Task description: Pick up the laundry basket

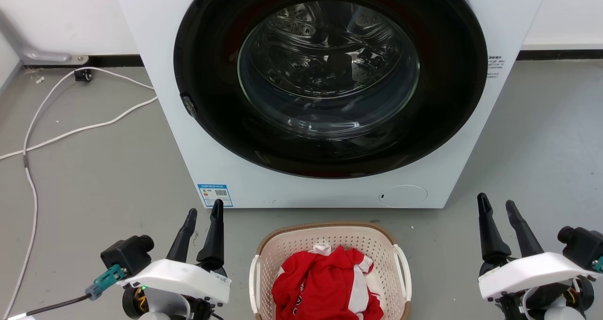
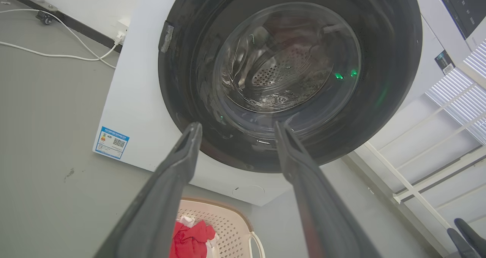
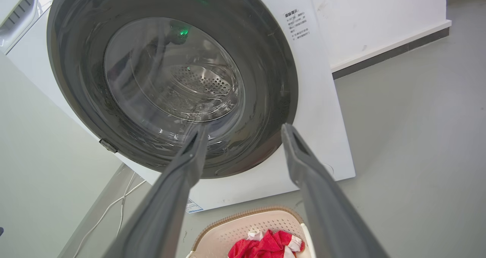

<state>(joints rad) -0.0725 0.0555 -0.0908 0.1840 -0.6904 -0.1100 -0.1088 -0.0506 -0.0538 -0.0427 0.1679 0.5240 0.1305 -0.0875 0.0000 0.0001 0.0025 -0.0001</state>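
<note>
Head view: the laundry basket (image 1: 325, 237), holding red cloth (image 1: 320, 282), sits on the floor (image 1: 94, 178) just before the washer (image 1: 155, 75). The left gripper (image 1: 205, 207) and right gripper (image 1: 496, 200) are near the washer's lower corners, fingers apart, empty. Left wrist view: spread fingers (image 2: 171, 182) point at the washer. Right wrist view: likewise.

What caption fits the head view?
Left tool and right tool, both open, flank the laundry basket of red clothes before the washer.

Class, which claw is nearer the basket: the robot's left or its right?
Left. The left claw sits just left of the basket; the right claw stands farther off to its right. Both are open, touching nothing.
</note>
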